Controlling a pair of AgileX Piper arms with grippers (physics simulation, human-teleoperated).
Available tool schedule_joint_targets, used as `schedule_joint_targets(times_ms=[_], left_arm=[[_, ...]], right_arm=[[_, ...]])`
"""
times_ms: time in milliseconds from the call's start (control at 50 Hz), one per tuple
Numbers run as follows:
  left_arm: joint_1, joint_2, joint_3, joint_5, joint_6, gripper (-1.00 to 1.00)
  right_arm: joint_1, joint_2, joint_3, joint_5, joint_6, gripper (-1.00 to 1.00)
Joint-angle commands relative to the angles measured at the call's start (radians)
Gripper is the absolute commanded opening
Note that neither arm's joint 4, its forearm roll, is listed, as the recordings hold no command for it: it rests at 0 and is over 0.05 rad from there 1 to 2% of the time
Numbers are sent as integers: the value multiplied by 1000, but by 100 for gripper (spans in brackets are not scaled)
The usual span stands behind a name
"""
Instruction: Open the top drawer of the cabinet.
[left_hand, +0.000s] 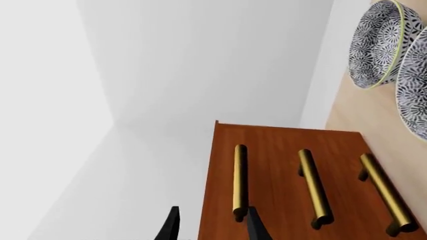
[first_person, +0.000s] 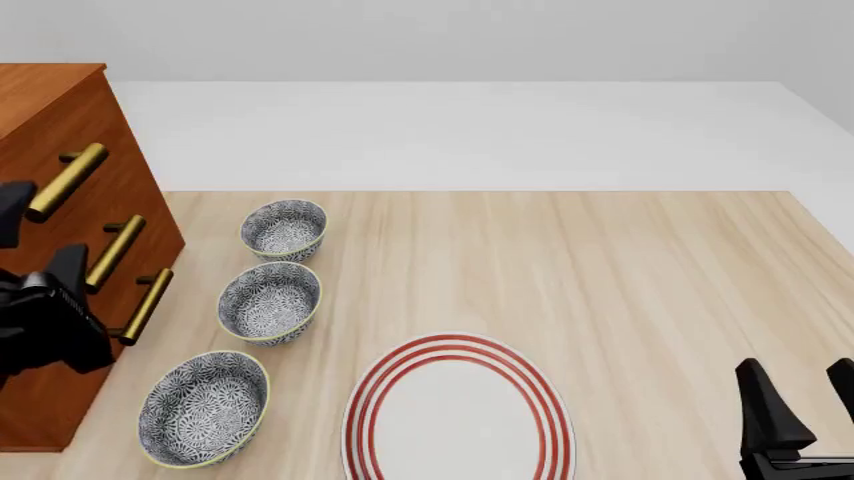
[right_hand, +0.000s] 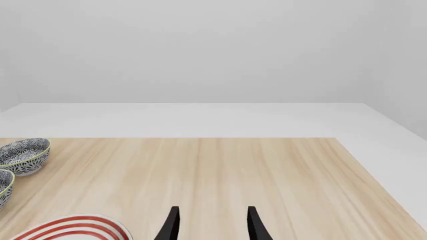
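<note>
Top drawer shut, left gripper at its handle

Top drawer (first_person: 100, 155) sits flush in the cabinet (first_person: 54, 100) at the table's (first_person: 601, 260) left edge. Left gripper (left_hand: 210, 225) has fingers spread, one fingertip (left_hand: 255, 225) just beside the end of the top brass handle (left_hand: 239, 182), not closed on it. Right gripper (right_hand: 210, 225) hovers over bare table near the red-ringed plate (first_person: 461, 415), fingers apart, holding nothing. Three patterned bowls (first_person: 271, 300) line up beside the cabinet.

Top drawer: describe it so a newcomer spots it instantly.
Find the tall reddish-brown wooden cabinet at the table's left edge, beside three patterned bowls. Its front carries three brass bar handles; the top drawer is behind the uppermost handle, nearest the cabinet's top.
</note>
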Motion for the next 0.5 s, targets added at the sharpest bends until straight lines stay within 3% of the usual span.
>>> schedule_joint_targets(times_ms=[20, 500], left_arm=[[17, 54, -17, -24, 6, 100], [25, 131, -10, -69, 30, 100]], right_arm=[[0, 0, 0, 0, 0, 100], [0, 0, 0, 0, 0, 100]])
